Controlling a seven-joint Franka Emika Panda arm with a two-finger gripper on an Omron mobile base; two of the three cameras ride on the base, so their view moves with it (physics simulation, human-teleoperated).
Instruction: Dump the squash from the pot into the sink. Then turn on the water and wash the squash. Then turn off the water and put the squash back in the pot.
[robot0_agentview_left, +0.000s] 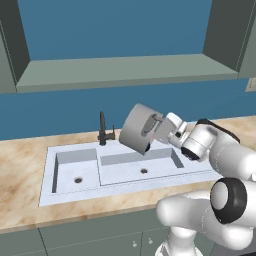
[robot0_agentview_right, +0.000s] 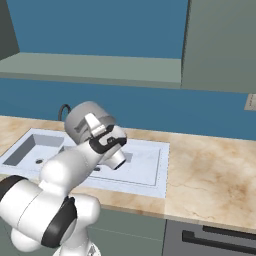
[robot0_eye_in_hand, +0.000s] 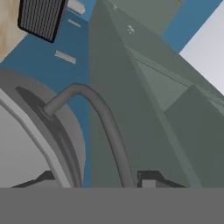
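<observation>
The grey pot (robot0_agentview_left: 136, 129) hangs tipped steeply on its side above the larger basin of the pale sink (robot0_agentview_left: 46, 192). My gripper (robot0_agentview_left: 153, 125) is shut on the pot at its side handle, and it reaches in from the right. From the other side, the pot (robot0_agentview_right: 84, 120) shows above the sink (robot0_agentview_right: 150, 167) with the gripper (robot0_agentview_right: 98, 129) clamped on it. The hand view has the pot's rim (robot0_eye_in_hand: 30, 131) at left and its dark loop handle (robot0_eye_in_hand: 107, 124) arching up the middle. The squash is hidden; neither basin shows it.
A dark faucet (robot0_agentview_left: 102, 129) stands behind the sink, just left of the pot. Both basins have round drains (robot0_agentview_left: 78, 179). Marble counter (robot0_agentview_right: 210, 170) stretches to the right. A deep window ledge (robot0_agentview_left: 125, 70) runs above the blue back wall.
</observation>
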